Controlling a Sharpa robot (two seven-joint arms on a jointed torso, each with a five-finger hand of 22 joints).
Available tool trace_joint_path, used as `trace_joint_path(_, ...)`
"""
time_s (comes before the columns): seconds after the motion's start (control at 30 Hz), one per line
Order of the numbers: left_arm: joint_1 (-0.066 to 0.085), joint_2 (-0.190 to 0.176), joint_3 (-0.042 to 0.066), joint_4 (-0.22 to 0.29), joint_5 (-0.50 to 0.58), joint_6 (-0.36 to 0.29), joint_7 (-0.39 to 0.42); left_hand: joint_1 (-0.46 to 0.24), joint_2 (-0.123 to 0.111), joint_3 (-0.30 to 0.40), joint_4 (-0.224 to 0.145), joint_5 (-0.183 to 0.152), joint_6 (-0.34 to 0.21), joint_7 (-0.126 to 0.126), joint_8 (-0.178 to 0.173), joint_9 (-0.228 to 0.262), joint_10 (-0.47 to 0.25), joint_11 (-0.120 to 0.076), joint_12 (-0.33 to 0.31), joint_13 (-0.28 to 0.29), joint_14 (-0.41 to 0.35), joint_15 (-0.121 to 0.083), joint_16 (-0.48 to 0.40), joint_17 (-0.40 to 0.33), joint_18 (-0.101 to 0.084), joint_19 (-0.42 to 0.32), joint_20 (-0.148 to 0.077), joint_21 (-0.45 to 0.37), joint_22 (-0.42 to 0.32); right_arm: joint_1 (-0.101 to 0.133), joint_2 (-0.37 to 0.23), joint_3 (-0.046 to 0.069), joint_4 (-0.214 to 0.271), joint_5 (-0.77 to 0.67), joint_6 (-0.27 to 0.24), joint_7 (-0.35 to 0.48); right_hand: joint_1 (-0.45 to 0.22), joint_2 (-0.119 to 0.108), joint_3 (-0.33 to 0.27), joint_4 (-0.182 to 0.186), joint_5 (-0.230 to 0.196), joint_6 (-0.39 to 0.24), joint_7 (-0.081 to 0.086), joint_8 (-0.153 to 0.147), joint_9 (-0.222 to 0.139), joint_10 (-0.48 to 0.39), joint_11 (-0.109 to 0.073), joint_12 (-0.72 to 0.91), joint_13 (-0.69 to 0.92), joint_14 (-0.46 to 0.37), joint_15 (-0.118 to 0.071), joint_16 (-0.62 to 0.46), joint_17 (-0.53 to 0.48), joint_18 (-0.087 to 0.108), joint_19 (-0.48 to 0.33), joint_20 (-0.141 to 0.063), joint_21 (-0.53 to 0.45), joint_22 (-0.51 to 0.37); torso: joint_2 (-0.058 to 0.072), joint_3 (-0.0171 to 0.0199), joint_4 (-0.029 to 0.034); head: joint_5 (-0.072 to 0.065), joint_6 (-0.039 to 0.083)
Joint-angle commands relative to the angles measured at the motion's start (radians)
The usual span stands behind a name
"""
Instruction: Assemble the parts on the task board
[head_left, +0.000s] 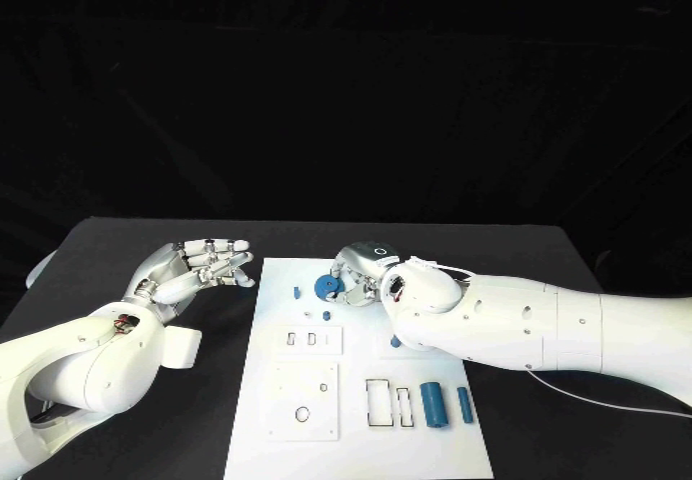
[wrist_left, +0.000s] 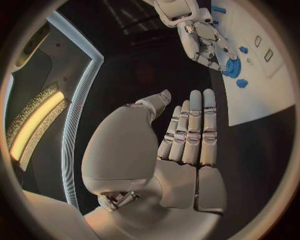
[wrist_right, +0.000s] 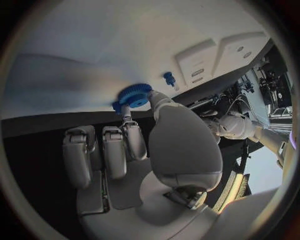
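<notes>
The blue gear (head_left: 326, 286) sits near the far end of the white task board (head_left: 289, 440), and the right hand (head_left: 364, 272) has it pinched between thumb and a finger, right over the board's surface; from the right wrist the gear's (wrist_right: 134, 95) toothed rim shows plainly at the fingertips (wrist_right: 127, 111), with the other fingers curled down beside it. The left wrist camera catches the same grip from across the table, the gear (wrist_left: 232, 67) held against the board (wrist_left: 262, 95) by the right hand (wrist_left: 203, 42). Just beside the gear stands a small blue peg (head_left: 296, 293), and another small blue piece (head_left: 326, 314) lies a little nearer on the board. Nearer still is a small white plate with two rectangular slots (head_left: 315, 340), then a larger white plate with an oval hole (head_left: 304, 400). At the near right part of the board there are two rectangular outlined slots (head_left: 389, 402), a fat blue cylinder (head_left: 434, 404) and a slimmer blue pin (head_left: 464, 402) lying side by side. The left hand (head_left: 199, 268) hovers off the board's left edge over the black table (head_left: 130, 250), holding nothing, fingers extended close together and thumb apart (wrist_left: 187, 135).
</notes>
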Motion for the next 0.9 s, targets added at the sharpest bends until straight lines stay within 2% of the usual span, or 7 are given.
trace_joint_path(0.03, 0.001, 0.001, 0.001, 0.002, -0.001, 0.013, 0.004, -0.006, 0.006, 0.005, -0.003, 0.004, -0.004, 0.007, -0.005, 0.0, -0.008, 0.002, 0.0, -0.001, -0.01, 0.0, 0.004, 0.002, 0.005, -0.009, 0.0, 0.004, 0.001, -0.005, -0.01, -0.003, 0.006, 0.008, 0.034, -0.006, -0.008, 0.001, -0.006, -0.001, 0.006, 0.009, 0.001, 0.006, 0.001, 0.008, 0.001, 0.007, 0.123, 0.098, 0.006, 0.005, 0.228, -0.014, 0.105, 0.007, 0.005, 0.263, 0.001, 0.0005, 0.0002, 0.0, 0.001)
trace_joint_path(0.13, 0.001, 0.0, 0.001, 0.001, -0.001, 0.013, 0.004, -0.006, 0.006, 0.005, -0.003, 0.004, -0.004, 0.007, -0.005, 0.0, -0.008, 0.002, 0.0, -0.001, -0.01, 0.0, 0.004, 0.002, 0.005, -0.009, 0.0, 0.004, 0.001, -0.005, -0.025, -0.003, 0.02, 0.006, 0.014, -0.007, -0.009, 0.002, -0.006, -0.001, 0.007, 0.01, 0.001, 0.006, 0.001, 0.009, 0.0, 0.007, 0.124, 0.098, 0.005, 0.005, 0.228, -0.014, 0.105, 0.007, 0.005, 0.263, 0.0, 0.0004, 0.0007, 0.0, 0.002)
trace_joint_path(0.43, 0.001, -0.001, 0.001, -0.003, -0.001, 0.013, 0.005, -0.006, 0.006, 0.005, -0.003, 0.004, -0.004, 0.007, -0.005, 0.0, -0.008, 0.002, 0.0, -0.001, -0.01, 0.0, 0.004, 0.002, 0.005, -0.009, 0.0, 0.004, 0.001, -0.001, -0.139, 0.004, 0.123, 0.032, -0.158, 0.044, -0.002, 0.003, -0.009, -0.005, 0.013, 0.015, -0.001, 0.009, 0.0, 0.015, -0.001, 0.016, 0.13, 0.099, 0.004, 0.006, 0.23, -0.014, 0.105, 0.006, 0.005, 0.263, -0.001, 0.0012, -0.0039, 0.0, 0.006)
trace_joint_path(0.53, 0.001, -0.001, 0.001, -0.006, -0.001, 0.014, 0.005, -0.006, 0.006, 0.005, -0.003, 0.004, -0.004, 0.007, -0.005, 0.0, -0.008, 0.002, 0.0, -0.001, -0.01, 0.0, 0.004, 0.002, 0.005, -0.009, 0.0, 0.004, 0.001, 0.007, -0.184, 0.007, 0.156, 0.093, -0.183, 0.088, 0.004, -0.002, -0.012, -0.005, 0.009, 0.014, 0.0, 0.008, -0.001, 0.014, -0.001, 0.014, 0.129, 0.099, 0.004, 0.005, 0.228, -0.014, 0.105, 0.006, 0.005, 0.263, -0.002, 0.0017, -0.0048, -0.001, 0.008)
trace_joint_path(0.67, 0.001, 0.001, 0.001, -0.009, -0.001, 0.015, 0.005, -0.006, 0.006, 0.005, -0.003, 0.004, -0.004, 0.007, -0.005, 0.0, -0.008, 0.002, 0.0, -0.001, -0.01, 0.0, 0.004, 0.002, 0.005, -0.009, 0.0, 0.004, 0.001, 0.028, -0.264, 0.009, 0.198, 0.228, -0.163, 0.175, 0.012, -0.009, -0.024, -0.004, -0.003, 0.008, 0.003, 0.005, -0.005, 0.012, 0.001, 0.011, 0.127, 0.098, 0.005, 0.005, 0.228, -0.014, 0.105, 0.006, 0.005, 0.263, -0.004, 0.0037, -0.0089, -0.001, 0.008)
trace_joint_path(0.9, 0.001, 0.005, 0.001, -0.012, -0.001, 0.017, 0.005, -0.006, 0.006, 0.005, -0.003, 0.004, -0.004, 0.007, -0.005, 0.0, -0.008, 0.002, 0.0, -0.001, -0.01, 0.0, 0.004, 0.002, 0.005, -0.009, 0.0, 0.004, 0.001, 0.044, -0.391, 0.01, 0.233, 0.369, -0.075, 0.283, 0.101, -0.01, -0.028, -0.011, -0.025, -0.003, 0.009, -0.002, -0.015, -0.003, 0.006, -0.01, 0.114, 0.097, 0.01, 0.003, 0.225, -0.014, 0.105, 0.01, 0.005, 0.263, -0.009, 0.0064, -0.0171, -0.003, 0.011)
